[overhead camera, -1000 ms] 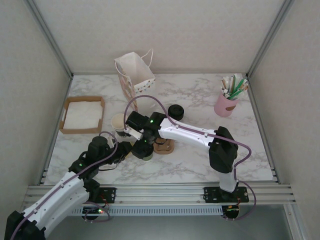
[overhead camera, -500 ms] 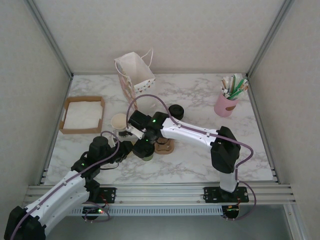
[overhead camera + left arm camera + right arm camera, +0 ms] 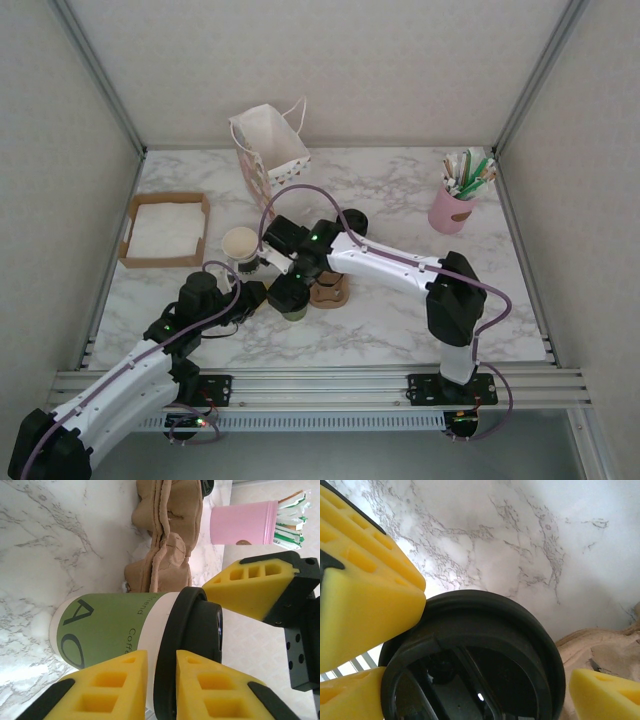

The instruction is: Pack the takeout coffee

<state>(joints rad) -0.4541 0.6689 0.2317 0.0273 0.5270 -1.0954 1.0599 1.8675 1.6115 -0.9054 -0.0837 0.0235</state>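
Delta over the last sec, top view: R gripper body has swung back off the stack of cups. Its mouth was half covered, now fully exposed. Cup itself didn't budge.

Pos: takeout coffee stands upright on the table, just beside the carrier on the L-arm side, not in a pocket yet. Its lid is on and looks seated square, no gap at the brim in L wrist view.

R gripper: jaws about as wide as they go, straddling the lid from above. One pad is against the rim, other pad just off it. So not clamped. Reads as letting go after capping, jaws a hair wider than a sec ago.

L gripper: jaws have drawn in, now nearly together, turned so they stack along the cup's height. Lid rim sits in the slot btwn them. Can't tell if it's actually pinching the rim or just parked against the cup wall.

Meaning, imo: capping done, handoff R→L underway. Next = lift cup into a carrier pocket, right next to it. Paper bag is well behind the carrier, prob the final stop. Risk: a rim-only pinch could pop the lid on lift.
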